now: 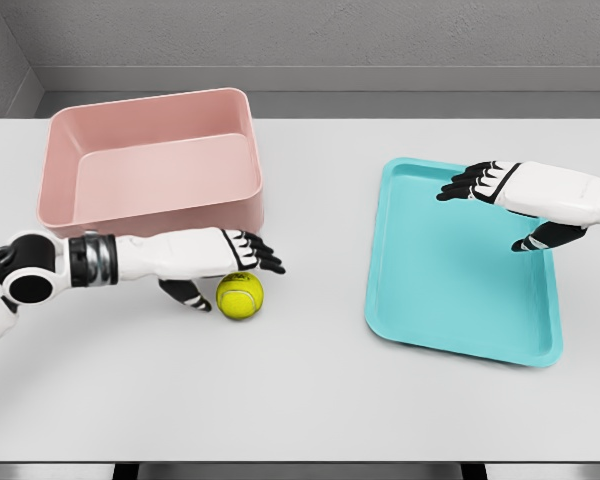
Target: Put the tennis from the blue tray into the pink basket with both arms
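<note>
Ball on the table beside the left hand, basket just behind it.

We saw the tennis ball lying on the grey table, not in the blue tray, with our left hand over and beside it, fingers spread loosely and holding nothing. To do this step well, we judged that the hand should settle lower, close thumb and fingers round the ball's middle, then lift clear of the pink basket wall at the near side before dropping it in. That near wall stood in the way of any low sweep. Our right hand hovered over the tray's far right corner, fingers open and idle, well apart from the ball.
</note>
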